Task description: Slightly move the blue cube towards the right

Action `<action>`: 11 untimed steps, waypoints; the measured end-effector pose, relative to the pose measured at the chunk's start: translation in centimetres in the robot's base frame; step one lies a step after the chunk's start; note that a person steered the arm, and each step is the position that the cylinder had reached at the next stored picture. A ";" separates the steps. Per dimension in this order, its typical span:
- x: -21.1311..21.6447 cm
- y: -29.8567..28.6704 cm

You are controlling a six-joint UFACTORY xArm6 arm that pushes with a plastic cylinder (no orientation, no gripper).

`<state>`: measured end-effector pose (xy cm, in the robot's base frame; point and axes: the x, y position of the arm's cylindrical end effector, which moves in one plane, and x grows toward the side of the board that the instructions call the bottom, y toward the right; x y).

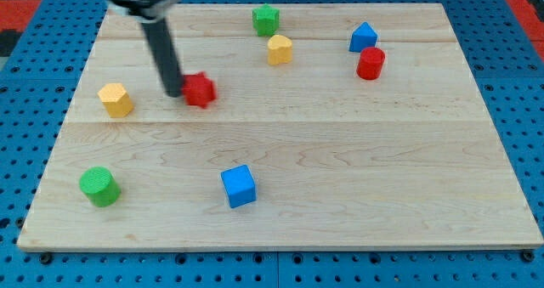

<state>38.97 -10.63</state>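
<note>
Camera view shows the blue cube (238, 186), glossy and slightly turned, low on the pale wooden board (340, 152). From that cube, my tip (174, 93) is up-left, touching a red star-like block (201, 90). 1 green cylinder (99, 186) sits well left. I have no jaws, only a rod.

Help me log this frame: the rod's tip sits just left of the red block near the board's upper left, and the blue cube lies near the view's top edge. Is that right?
Not quite. The camera view shows the blue cube near the view's bottom edge, below the middle, not the top. The rest holds: my tip sits just left of the red block in the board's upper left.
</note>
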 end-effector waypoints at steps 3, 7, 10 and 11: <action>-0.9 22.8; 7.7 -1.1; 14.8 8.4; 16.5 7.9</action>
